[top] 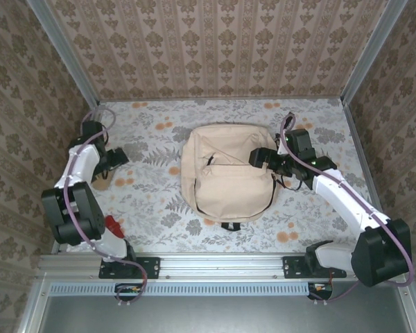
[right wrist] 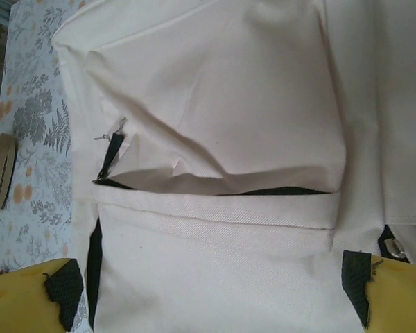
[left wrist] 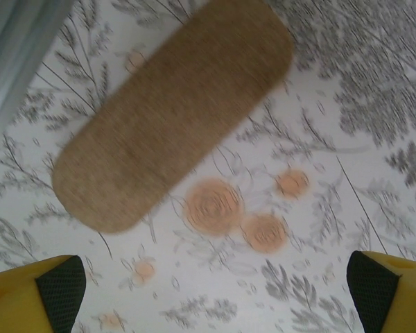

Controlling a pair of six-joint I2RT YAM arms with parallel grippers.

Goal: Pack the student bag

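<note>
So the big cream fabric backpack (top: 225, 177) with the dark lining lies flat in the middle of the floral-print table (top: 152, 132), its front pocket zip gaping a bit. Right gripper (right wrist: 211, 288) hovers over the bag's right side, yellow fingers (right wrist: 28, 298) spread wide with nothing between them. Left gripper (left wrist: 211, 284) is well off to the left of the bag, jaws spread wide too, above the cloth, with a tan oblong fabric pencil case (left wrist: 173, 114) lying just ahead of it, not touching

Student bag (top: 225, 173) central on the table (top: 159, 232), pencil case (left wrist: 173, 114) well apart to its left
</note>
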